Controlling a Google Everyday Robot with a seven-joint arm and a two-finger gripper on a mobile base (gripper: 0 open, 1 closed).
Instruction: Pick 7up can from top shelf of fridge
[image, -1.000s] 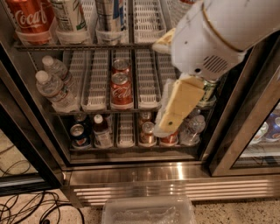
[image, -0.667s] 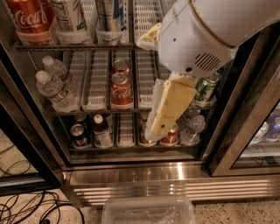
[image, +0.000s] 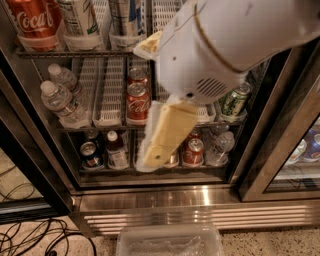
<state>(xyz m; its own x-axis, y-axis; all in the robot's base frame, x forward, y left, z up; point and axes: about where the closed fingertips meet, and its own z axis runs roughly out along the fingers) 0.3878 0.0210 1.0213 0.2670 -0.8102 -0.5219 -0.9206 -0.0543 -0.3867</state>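
The 7up can (image: 77, 19), pale green and white with a fine-print panel, stands on the top shelf (image: 65, 52) of the fridge (image: 200, 199). It sits between a red Coca-Cola can (image: 32, 21) and a silver-blue can (image: 125, 17), and its top is cut off by the picture's edge. My gripper (image: 167, 134) hangs from the big white arm (image: 230, 45). Its cream-coloured end points down and left in front of the middle and lower racks. It is below and to the right of the 7up can and well apart from it. The arm hides the right part of the top shelf.
The middle rack holds water bottles (image: 62, 100), two Coca-Cola cans (image: 137, 97) and a dark green can (image: 234, 100). The bottom rack holds several cans and small bottles (image: 117, 150). A door frame (image: 280, 150) stands at right. A clear plastic tray (image: 170, 242) and cables (image: 30, 240) lie on the floor.
The arm and gripper have moved left across the front of the fridge, now covering more of the middle lanes. The cans and bottles have not moved.
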